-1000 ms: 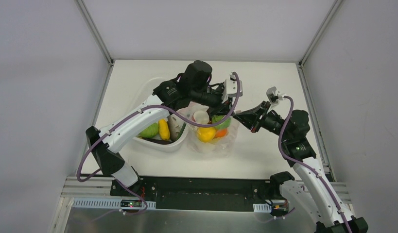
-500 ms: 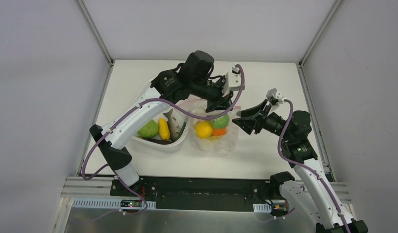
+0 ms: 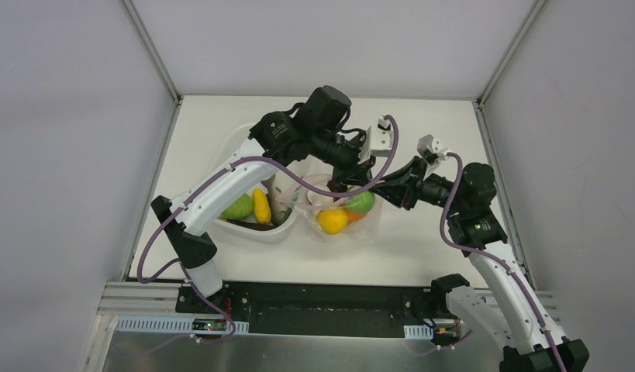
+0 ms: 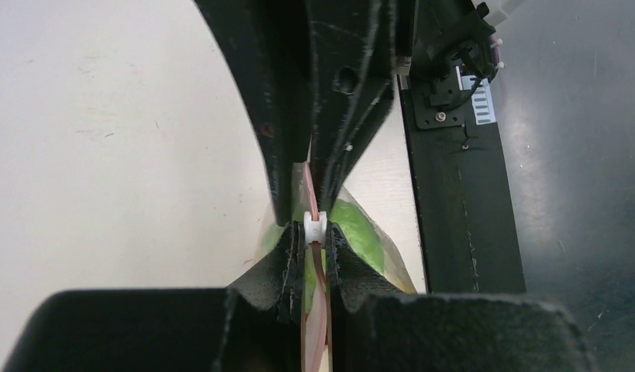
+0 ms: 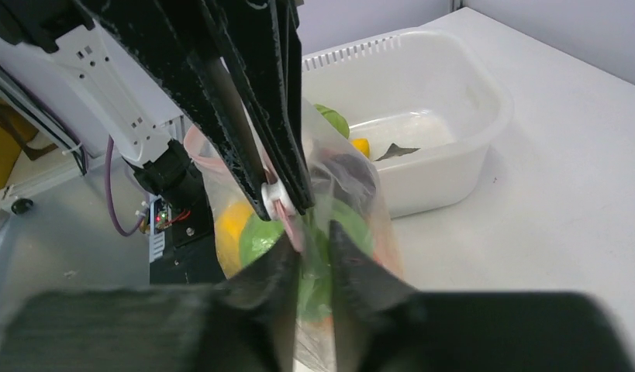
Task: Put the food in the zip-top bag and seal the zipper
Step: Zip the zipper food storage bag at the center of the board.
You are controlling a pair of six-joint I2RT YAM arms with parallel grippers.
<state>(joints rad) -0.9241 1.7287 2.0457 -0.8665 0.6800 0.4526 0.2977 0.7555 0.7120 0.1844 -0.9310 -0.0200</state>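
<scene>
The zip-top bag stands on the table beside the tub, its top held up. It holds a yellow fruit, a green one and an orange one. My left gripper is shut on the pink-red zipper at its white slider. My right gripper is closing on the bag's top edge just beyond the slider, fingertip to fingertip with the left. In the right wrist view my right gripper's fingers are still apart in front of the green fruit.
A white tub stands left of the bag with a green piece, a yellow piece and a dark purple piece inside. The tub also shows in the right wrist view. Grey walls enclose the table on three sides.
My left gripper has barely moved. My right gripper, open half a second ago, is now closing on the bag's edge. The bag's mouth has narrowed.
</scene>
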